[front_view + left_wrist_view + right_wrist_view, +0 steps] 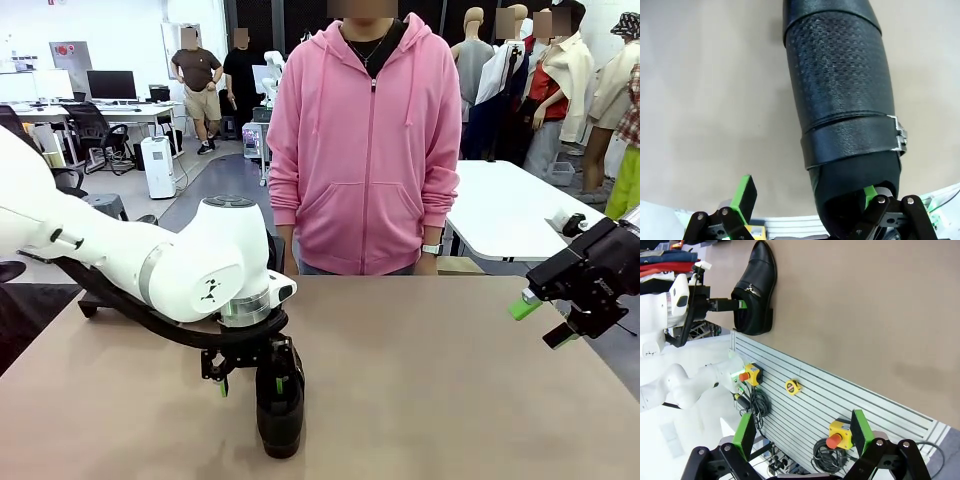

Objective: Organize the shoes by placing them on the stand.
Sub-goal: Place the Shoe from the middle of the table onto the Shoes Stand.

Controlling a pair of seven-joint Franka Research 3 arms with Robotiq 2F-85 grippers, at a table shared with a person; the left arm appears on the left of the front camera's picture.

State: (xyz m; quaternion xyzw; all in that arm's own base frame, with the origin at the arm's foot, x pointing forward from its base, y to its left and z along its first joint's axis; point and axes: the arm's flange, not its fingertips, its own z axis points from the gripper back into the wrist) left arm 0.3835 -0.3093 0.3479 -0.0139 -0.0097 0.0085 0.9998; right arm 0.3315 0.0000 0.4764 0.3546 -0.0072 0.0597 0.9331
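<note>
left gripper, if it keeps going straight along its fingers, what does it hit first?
The shoe: the left gripper is open, one finger inside the shoe's opening, the other outside. Straight on likely meets the insole or table; depth unclear.

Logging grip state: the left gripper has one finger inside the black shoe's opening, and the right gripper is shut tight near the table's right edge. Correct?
Not quite. The right gripper is open, its green pads spread and holding nothing, as the right wrist view shows. The left gripper does have one finger inside the shoe.

The front view faces across the table toward the person. The left wrist view looks straight down, very near a shoe. The right wrist view, rolled sideways and farther off, shares that shoe and table.
</note>
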